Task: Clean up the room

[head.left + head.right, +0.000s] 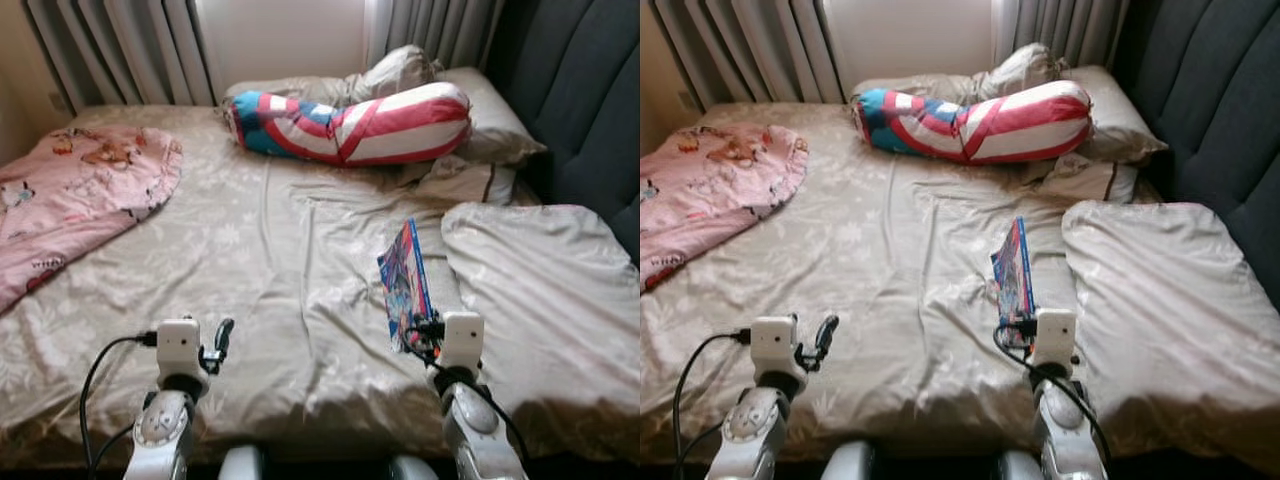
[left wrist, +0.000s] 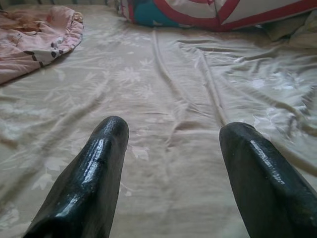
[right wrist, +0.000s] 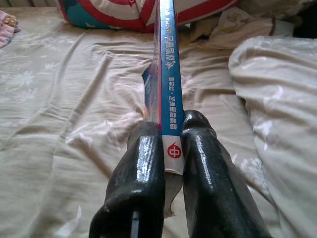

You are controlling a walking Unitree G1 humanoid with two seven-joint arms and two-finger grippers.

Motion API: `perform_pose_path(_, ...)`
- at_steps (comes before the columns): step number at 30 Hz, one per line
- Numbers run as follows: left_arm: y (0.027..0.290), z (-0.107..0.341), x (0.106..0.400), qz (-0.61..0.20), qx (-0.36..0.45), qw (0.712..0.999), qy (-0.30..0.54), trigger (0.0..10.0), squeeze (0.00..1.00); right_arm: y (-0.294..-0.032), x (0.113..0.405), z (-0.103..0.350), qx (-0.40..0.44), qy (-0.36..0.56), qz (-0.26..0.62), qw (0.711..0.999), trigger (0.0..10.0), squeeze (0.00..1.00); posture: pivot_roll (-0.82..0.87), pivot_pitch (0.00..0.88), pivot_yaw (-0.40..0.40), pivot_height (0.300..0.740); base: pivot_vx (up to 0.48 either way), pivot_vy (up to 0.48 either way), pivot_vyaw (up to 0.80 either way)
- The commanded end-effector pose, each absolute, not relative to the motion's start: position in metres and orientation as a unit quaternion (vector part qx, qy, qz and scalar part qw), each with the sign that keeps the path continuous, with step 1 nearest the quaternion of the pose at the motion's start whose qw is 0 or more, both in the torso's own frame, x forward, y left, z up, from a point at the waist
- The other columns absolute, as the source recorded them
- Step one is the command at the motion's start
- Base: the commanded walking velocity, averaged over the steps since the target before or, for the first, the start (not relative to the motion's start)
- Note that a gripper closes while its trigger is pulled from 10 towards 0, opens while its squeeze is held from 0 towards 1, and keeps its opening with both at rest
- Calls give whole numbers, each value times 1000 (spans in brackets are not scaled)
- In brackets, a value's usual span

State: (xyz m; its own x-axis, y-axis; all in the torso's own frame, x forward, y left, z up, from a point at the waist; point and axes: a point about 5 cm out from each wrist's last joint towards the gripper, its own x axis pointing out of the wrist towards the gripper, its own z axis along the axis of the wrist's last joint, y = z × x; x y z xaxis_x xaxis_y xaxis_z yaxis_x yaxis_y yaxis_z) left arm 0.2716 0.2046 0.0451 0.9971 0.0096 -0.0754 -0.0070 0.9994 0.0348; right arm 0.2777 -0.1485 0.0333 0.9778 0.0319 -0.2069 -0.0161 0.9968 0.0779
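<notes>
The right gripper (image 3: 171, 144) held a thin book (image 1: 405, 280) by its near end, its 2 jaws pinching the blue spine so that the book stood on edge, pointing away from the wrist over the bed (image 1: 260, 260). In the head views the book rose above the rumpled beige sheet, just beside a pale duvet (image 1: 550, 290) on the robot's right, and whether its far end touched the sheet could not be told.

The book looked light and slim, probably a soft-cover picture book, so it would likely flex and droop if carried flat from 1 end. The glossy cover seemed slippery, and the grip sat low at the spine's end, which gave little hold against twisting. A hold nearer the middle of the spine, across the closed pages, would probably steady it better; the loose pages could fan open if it tipped.

The left gripper (image 2: 171, 148) hovered low over bare sheet with its jaws spread and nothing between them. Farther up the bed lay a red, white and blue bolster (image 1: 350, 120) against the pillows (image 1: 480, 115), and a pink blanket (image 1: 70, 190) was bunched at the robot's left.
</notes>
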Motion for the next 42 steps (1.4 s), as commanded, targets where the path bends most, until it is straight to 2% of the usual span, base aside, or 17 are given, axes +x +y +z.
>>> perform_pose_path(1, 203, 49, 275, 0, 19, 999, 34, 10000, 0, -149, 283, 45, 37, 75, 13, 996, 10000, 0, -94, 29, -2, 618, 0, 0, 0)
perform_pose_path(20, 198, 49, 275, -13, 12, 999, 38, 10000, 0, -143, 282, 41, 23, 83, 44, 995, 10000, 0, -94, 31, -2, 618, 0, 0, 0)
perform_pose_path(25, 196, 49, 276, -18, 13, 999, 37, 10000, 0, -135, 280, 40, 14, 82, 69, 994, 10000, 0, -94, 31, -2, 618, 0, 0, 715)
perform_pose_path(35, 196, 49, 276, -19, 12, 999, 37, 10000, 0, -135, 279, 40, 20, 86, 71, 994, 10000, 0, -95, 32, -1, 618, 0, 0, 0)
perform_pose_path(42, 195, 49, 276, -21, 13, 999, 38, 10000, 0, -130, 278, 42, 11, 78, 92, 993, 10000, 0, -95, 31, -1, 618, 247, 0, 180)
